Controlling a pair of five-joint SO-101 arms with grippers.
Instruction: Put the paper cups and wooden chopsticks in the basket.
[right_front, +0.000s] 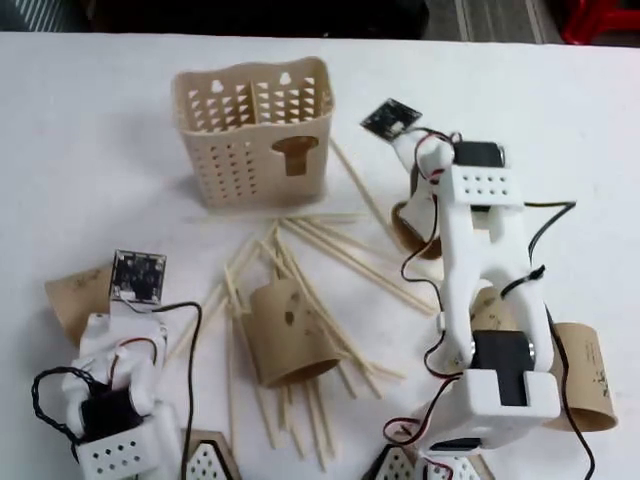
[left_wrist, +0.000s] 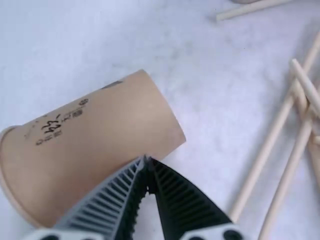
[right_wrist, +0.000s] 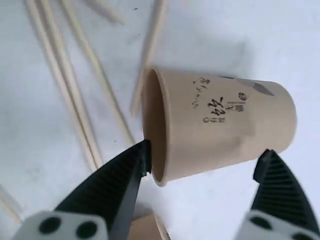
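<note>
Closest to the arm bases, the left gripper (left_wrist: 148, 163) is closed, its two fingers pressed together with nothing between them. Its tips sit over the side of the left cup (left_wrist: 95, 150), near the narrow end; whether they touch it is unclear. That cup lies on its side on the table (right_front: 80, 120), off to the left of the scattered sticks.

On the other side, the right-hand cup (right_front: 588, 378) lies on its side beside the right arm's base.

In the middle, the middle cup (right_front: 290, 335) lies on its side on top of the chopsticks (right_front: 330, 250), with its mouth turned towards the arms. The chopsticks are loosely spread and crossed over each other on the table.

Further on, the right gripper (right_wrist: 205, 157) is spread wide on either side of the far cup (right_wrist: 220, 130). One fingertip is at the rim and the other near the base, and neither is gripping it. This cup also lies on its side on the table, just beside some chopsticks.

Farthest away, the basket (right_front: 250, 140) stands upright beyond the chopsticks.
</note>
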